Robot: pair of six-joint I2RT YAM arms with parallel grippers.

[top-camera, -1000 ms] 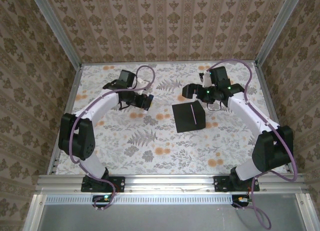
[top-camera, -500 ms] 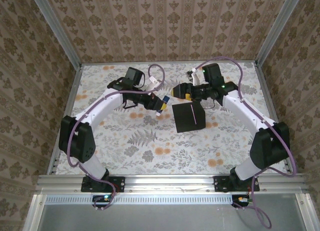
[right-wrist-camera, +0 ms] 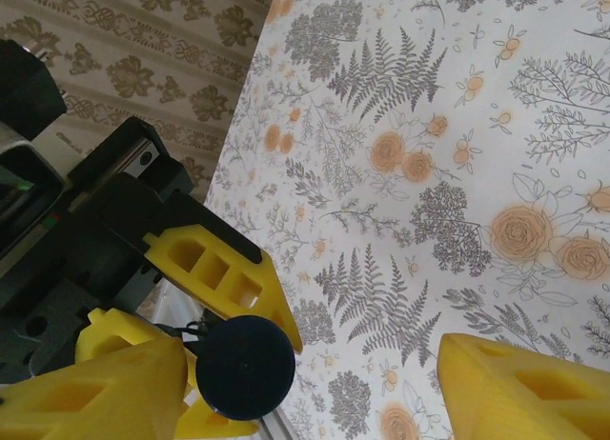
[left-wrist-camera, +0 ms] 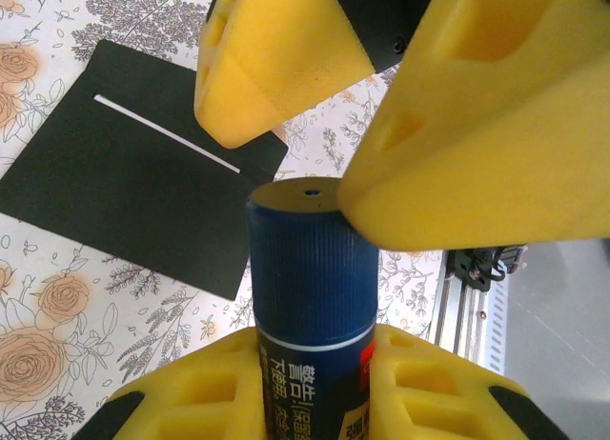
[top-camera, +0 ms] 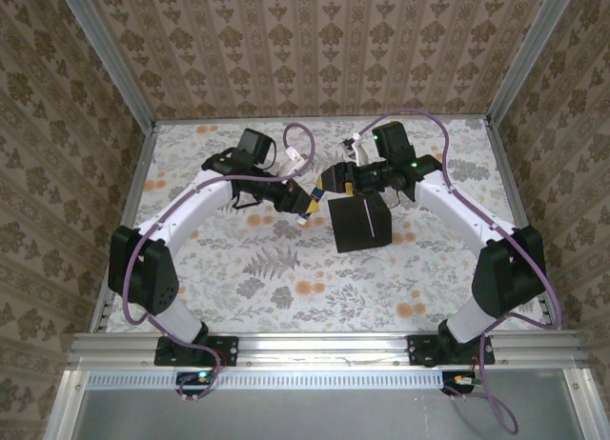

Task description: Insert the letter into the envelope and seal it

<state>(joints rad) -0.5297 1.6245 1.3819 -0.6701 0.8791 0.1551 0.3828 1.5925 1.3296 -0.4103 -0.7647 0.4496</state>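
Note:
The black envelope lies flat on the floral table, right of centre, with a thin white line across it. The letter is hidden. My left gripper is shut on a white-and-blue glue tube, its blue cap pointing at my right gripper. The right gripper's yellow fingers stand open on either side of the cap. In the right wrist view the round cap sits next to the left-hand finger of the right gripper, with a wide gap to the other finger.
The floral cloth covers the table, which is walled at the back and both sides. An aluminium rail runs along the near edge. Both arms meet just left of the envelope's upper left corner.
Both grippers have come together over the table's middle. The left one brought the glue tube rightward, and the right one swung left until its open fingers flank the cap.

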